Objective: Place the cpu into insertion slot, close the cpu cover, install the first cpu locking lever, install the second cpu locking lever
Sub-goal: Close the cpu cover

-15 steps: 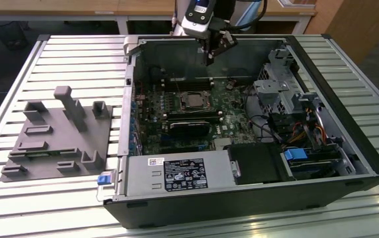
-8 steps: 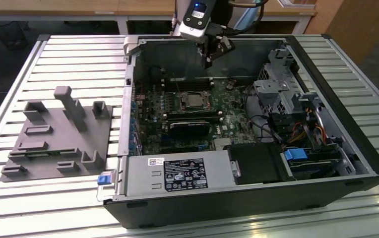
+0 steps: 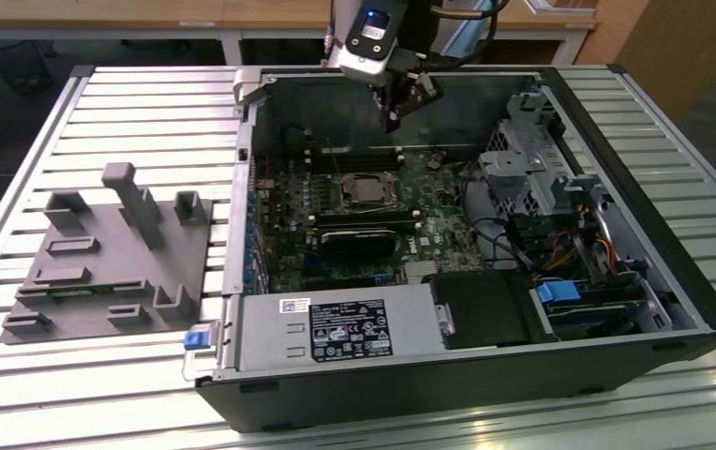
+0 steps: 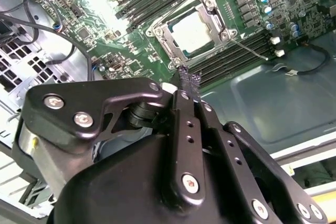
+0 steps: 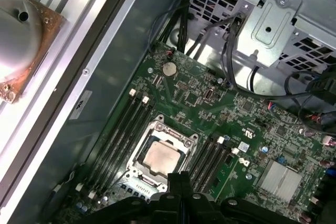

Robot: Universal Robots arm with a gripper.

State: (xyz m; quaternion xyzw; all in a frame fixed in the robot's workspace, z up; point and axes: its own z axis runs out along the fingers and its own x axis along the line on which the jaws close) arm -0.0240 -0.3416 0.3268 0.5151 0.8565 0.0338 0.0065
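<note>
Gripper (image 4: 187, 77) hovering above cpu (image 5: 160, 157), jaws together, holding nothing; cpu cover (image 5: 137, 156) lying over it; locking lever (image 4: 251, 50) jutting free; thin wire likely slipping off tips, gouging board (image 5: 210, 103).

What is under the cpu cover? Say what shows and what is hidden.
In both wrist views, the pale metal top of the cpu shows through the window of the cpu cover. The insertion slot beneath is hidden by the cpu and the cover's frame.
</note>
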